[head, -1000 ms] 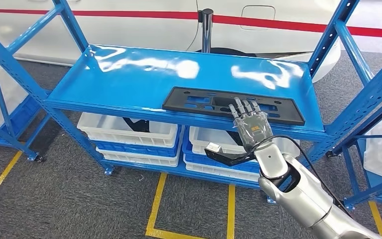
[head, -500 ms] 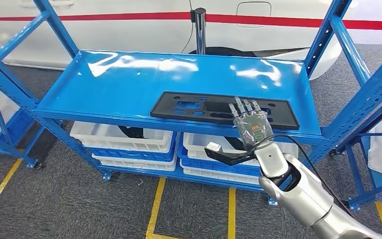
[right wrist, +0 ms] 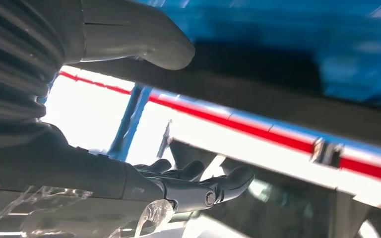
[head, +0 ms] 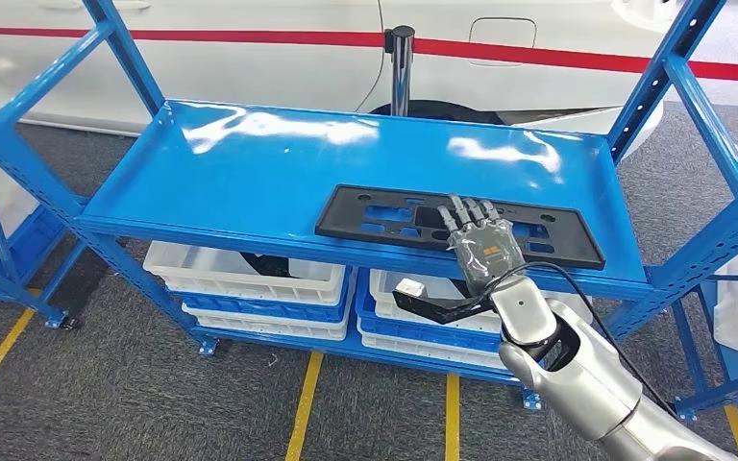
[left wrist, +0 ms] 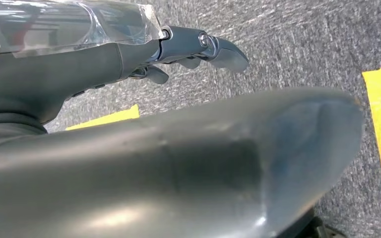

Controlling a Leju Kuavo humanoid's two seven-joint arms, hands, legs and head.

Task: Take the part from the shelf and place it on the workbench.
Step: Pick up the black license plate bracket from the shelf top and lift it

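Observation:
A long flat black part with cut-outs lies near the front edge of the blue shelf. My right hand reaches up from below and lays its straight, spread fingers on the part's near edge, right of its middle. In the right wrist view the dark edge of the part runs between the thumb and the dark fingers, which stand apart from each other. My left hand hangs over grey carpet and holds nothing.
White bins stand on the lower shelf level below the part. Blue uprights frame the shelf on both sides. A white car and a dark post stand behind it. Yellow lines mark the carpet.
The whole picture has shifted a little as the camera moved. My right hand stays on the part's near edge, fingers slightly more spread. The part has not moved on the shelf.

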